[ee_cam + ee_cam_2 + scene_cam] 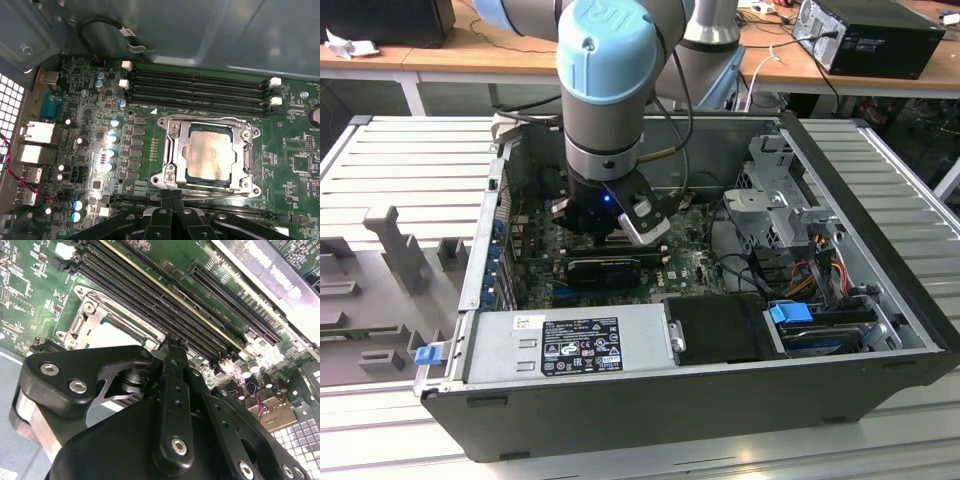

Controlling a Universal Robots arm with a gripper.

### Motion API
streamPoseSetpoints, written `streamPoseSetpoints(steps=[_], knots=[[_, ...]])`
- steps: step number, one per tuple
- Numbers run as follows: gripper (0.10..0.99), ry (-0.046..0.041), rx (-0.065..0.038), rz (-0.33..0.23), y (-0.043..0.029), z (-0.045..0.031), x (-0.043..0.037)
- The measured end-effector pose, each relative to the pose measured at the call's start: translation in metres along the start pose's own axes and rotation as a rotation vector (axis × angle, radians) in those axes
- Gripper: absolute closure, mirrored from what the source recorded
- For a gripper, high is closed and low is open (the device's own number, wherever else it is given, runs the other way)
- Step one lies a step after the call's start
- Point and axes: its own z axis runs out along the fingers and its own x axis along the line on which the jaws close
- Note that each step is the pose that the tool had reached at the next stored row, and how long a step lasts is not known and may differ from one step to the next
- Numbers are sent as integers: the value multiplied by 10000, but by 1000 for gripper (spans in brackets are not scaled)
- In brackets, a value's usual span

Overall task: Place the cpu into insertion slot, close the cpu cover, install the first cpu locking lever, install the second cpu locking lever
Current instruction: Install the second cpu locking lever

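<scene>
The gripper (172, 196) hangs low inside the open computer case (880, 370), its black fingers drawn together to a narrow tip with nothing between them. In the first wrist view that tip sits right at the near edge of the cpu cover (172, 150), the silvery frame plate lying flat over the insertion slot (186, 176). The cpu (210, 156) rests inside the slot, its dull metal top showing through the square cut-out of the cover. A thin metal locking lever (215, 191) runs along the cover's edge nearest the fingertips. Beyond the socket lie four long black memory slots (197, 90) with white clips at their ends, all on the green motherboard (295, 165).

In the second wrist view the fingers (172, 390) appear pressed together, their tip just beside the corner of the cover (90, 320), with the memory slots (150, 305) running diagonally past it.

In the exterior view the arm (610, 90), with its pale blue cap, reaches straight down into the case, and the gripper (610, 232) is above the board, near a black graphics card (605, 268). A grey power supply (570, 345) with a label sits along the case's near wall, and a blue-tabbed drive bay (790, 315) stands toward the exterior view's right.
</scene>
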Motion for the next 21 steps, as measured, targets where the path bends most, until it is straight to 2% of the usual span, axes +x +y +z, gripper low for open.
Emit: streamPoseSetpoints(steps=[4, 6, 10, 13, 17, 21], knots=[[980, -2, -24, -1, -24, 28, 27], [980, -19, -165, -2, -39, 41, 66], [980, -30, -244, -4, -51, 101, 92], [980, -44, -351, -4, -53, 117, 104], [980, -43, -355, -3, -47, 139, 103], [980, -49, -405, -4, -24, 162, 102]])
